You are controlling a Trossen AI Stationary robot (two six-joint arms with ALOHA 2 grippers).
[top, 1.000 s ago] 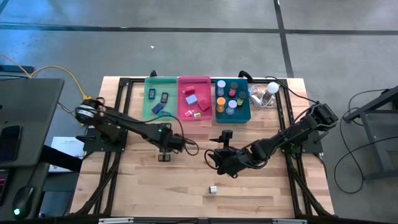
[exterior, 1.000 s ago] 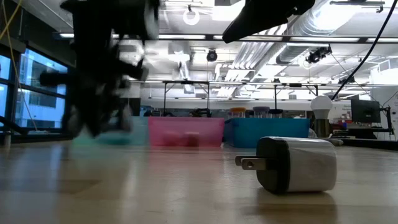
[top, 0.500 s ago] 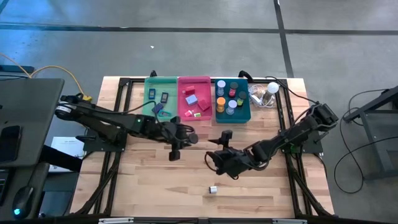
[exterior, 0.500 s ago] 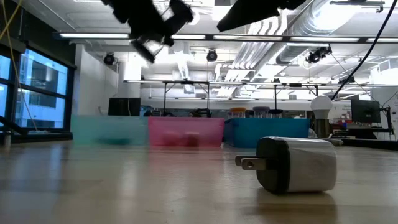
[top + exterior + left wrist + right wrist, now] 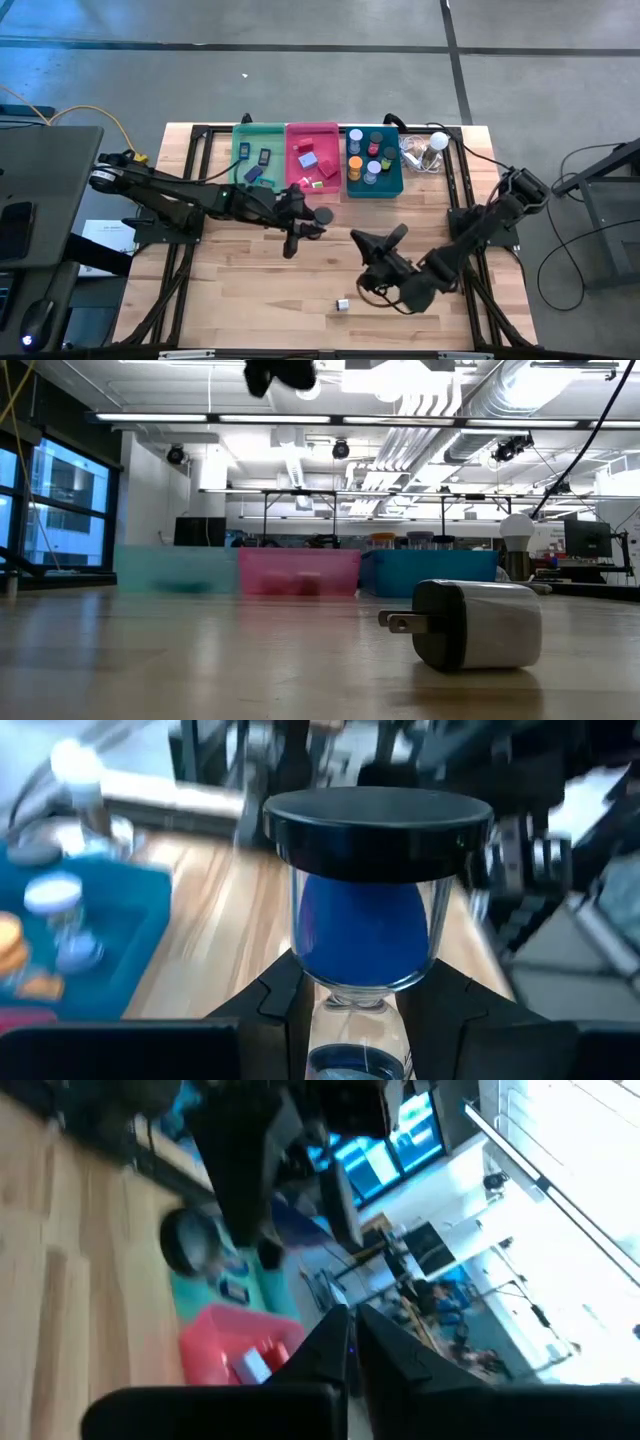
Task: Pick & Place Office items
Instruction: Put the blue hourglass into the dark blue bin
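A bright workshop with ceiling lights and ducts lies behind the wooden desk (image 5: 240,290), as the low view shows. At the left gripper (image 5: 365,1010) the fingers (image 5: 280,1005) clamp the narrow waist of a small sand timer (image 5: 365,910) with a black cap and blue sand, held up in the air just in front of the pink bin (image 5: 313,157), near the teal bin (image 5: 375,160). The right gripper (image 5: 350,1342) hangs over the middle of the desk with its fingers pressed together on nothing. Most of the sorting looks done: small dark clips lie in the green bin (image 5: 258,158), coloured blocks in the pink one, little sand timers in the teal one. What seems left is the timer in hand, not yet over any bin, and one white charger plug (image 5: 342,304) lying on its side on the desk, near the front edge and just beside the right gripper. A second ago the left gripper was lower and farther left, down at the desk; it has since lifted the timer and carried it toward the bins. The right arm has risen, and its fingers, wide apart then, have snapped together.
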